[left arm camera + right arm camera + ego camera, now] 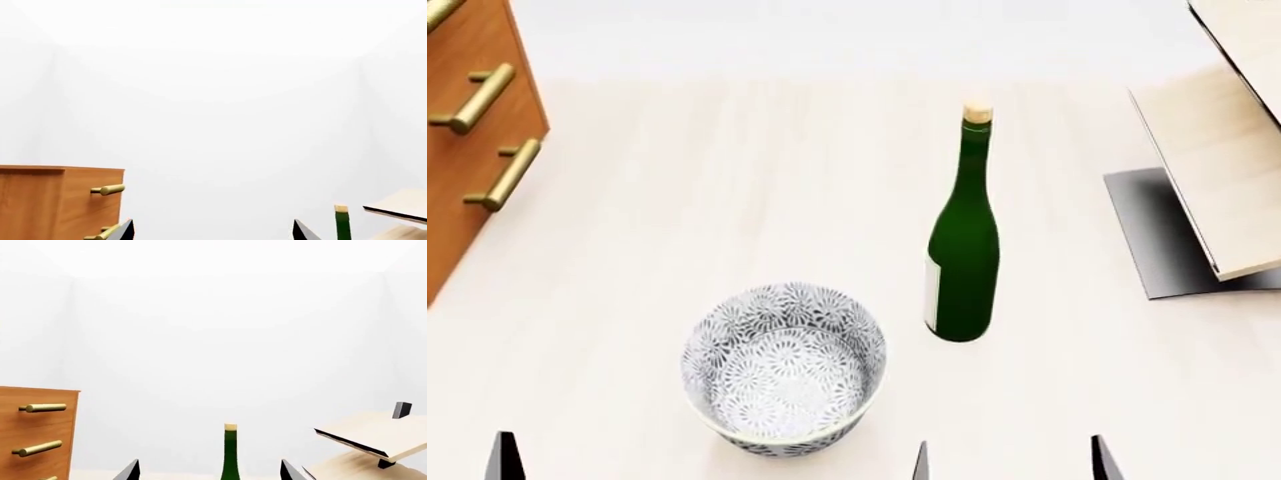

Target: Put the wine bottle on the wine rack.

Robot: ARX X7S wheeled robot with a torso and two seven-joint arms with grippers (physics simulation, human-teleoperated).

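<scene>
Bottle [964, 240] upright on pale wood-grain worktop [694, 220], dark green glass, long neck, beige cork; a pale label strip on its side, no writing legible. Rack [1214, 170] well right of bottle: slanted pale wood panels over a grey metal base. Only the right wrist view shows the rack's small black block [401, 410]. Head view alone shows the patterned grey-white bowl [785, 368], near the bottle, toward the robot. Brown cabinet [474, 140] with brass handles far left of bottle. Left claw [213, 231] and right claw [210, 471] both spread, empty, tips only visible.
</scene>
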